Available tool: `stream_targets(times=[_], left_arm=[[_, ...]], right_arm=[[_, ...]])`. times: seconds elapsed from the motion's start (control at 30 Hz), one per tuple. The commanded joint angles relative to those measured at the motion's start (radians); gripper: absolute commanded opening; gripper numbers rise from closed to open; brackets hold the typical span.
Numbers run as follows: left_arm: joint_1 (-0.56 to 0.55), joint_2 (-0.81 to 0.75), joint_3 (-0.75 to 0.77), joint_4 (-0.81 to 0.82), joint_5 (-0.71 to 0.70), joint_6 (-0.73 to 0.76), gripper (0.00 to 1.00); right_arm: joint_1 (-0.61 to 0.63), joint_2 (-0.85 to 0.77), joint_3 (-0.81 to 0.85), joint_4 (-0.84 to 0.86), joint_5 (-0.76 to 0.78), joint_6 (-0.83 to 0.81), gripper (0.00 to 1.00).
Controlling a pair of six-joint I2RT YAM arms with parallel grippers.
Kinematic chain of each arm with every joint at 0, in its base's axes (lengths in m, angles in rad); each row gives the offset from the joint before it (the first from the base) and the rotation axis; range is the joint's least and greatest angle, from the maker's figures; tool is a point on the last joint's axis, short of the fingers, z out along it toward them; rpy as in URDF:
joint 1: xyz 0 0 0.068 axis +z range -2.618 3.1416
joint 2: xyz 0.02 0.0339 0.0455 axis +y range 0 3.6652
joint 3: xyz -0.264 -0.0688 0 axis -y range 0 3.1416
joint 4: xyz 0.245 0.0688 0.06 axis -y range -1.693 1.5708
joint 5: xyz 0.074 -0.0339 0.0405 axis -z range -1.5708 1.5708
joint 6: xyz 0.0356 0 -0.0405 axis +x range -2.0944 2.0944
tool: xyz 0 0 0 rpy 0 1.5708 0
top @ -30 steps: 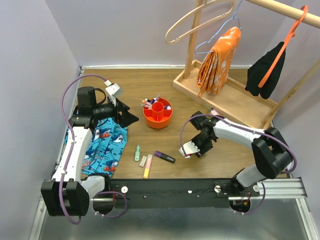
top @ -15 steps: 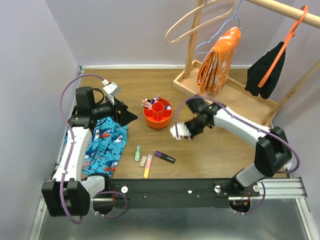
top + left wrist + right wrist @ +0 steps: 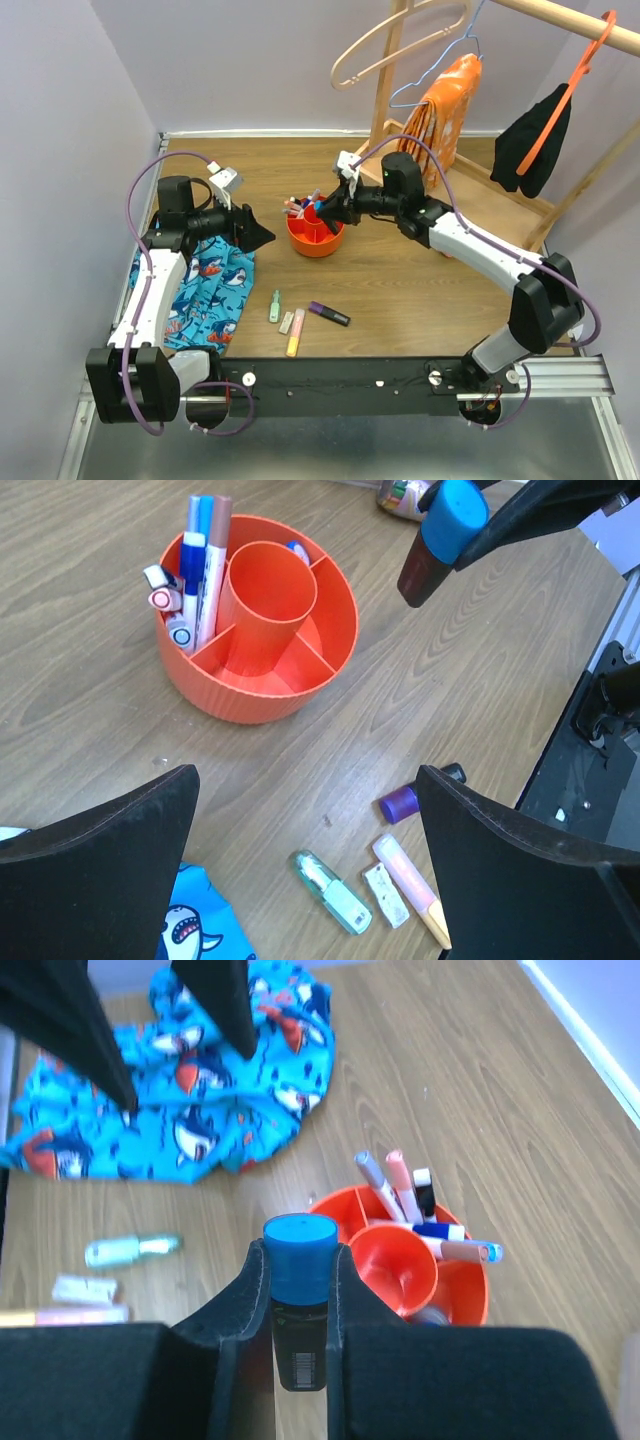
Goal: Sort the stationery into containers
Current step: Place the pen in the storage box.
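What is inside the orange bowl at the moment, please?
Several pens stand in the bowl's compartments on one side; another tip shows behind the centre cup. The cup and near compartments look empty. The wall hides the pens' lower ends.

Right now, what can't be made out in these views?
- Left wrist: the highlighter, its yellow end hidden under the left pincer.
- Right wrist: the bowl, its lower part hidden behind the right pincer.
- Top: the marker in that pincer, too small to read.
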Motion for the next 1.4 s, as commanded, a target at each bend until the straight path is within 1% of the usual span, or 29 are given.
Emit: stream_targets(times=[0.0, 0.03, 0.17, 0.37, 0.6, 0.87, 1.23, 1.33, 1.37], left_arm=[[0.005, 0.03, 0.03, -0.014, -0.007, -0.003, 0.99], [0.007, 0.041, 0.041, -0.02, -0.007, 0.003, 0.99], [0.007, 0.072, 0.069, -0.065, -0.017, 0.045, 0.99], [0.01, 0.118, 0.101, -0.101, -0.026, 0.077, 0.99], [0.011, 0.194, 0.162, -0.134, -0.056, 0.123, 0.99], [0.011, 0.256, 0.204, -0.134, -0.078, 0.137, 0.99], [0.011, 0.256, 0.187, -0.134, -0.084, 0.144, 0.99], [0.011, 0.253, 0.182, -0.126, -0.081, 0.14, 0.99], [0.011, 0.251, 0.181, -0.123, -0.081, 0.138, 0.99]], right_arm=[[-0.005, 0.021, -0.058, 0.4, 0.038, 0.269, 0.01], [-0.003, 0.026, -0.075, 0.455, 0.046, 0.274, 0.01], [-0.003, 0.03, -0.147, 0.572, 0.055, 0.274, 0.01], [-0.003, 0.059, -0.228, 0.701, 0.073, 0.266, 0.01], [-0.005, 0.11, -0.314, 0.851, 0.15, 0.267, 0.01], [-0.006, 0.148, -0.351, 0.914, 0.173, 0.267, 0.01], [-0.006, 0.136, -0.428, 0.949, 0.205, 0.215, 0.01], [-0.006, 0.125, -0.443, 0.942, 0.219, 0.203, 0.04], [-0.005, 0.122, -0.451, 0.937, 0.222, 0.201, 0.08]])
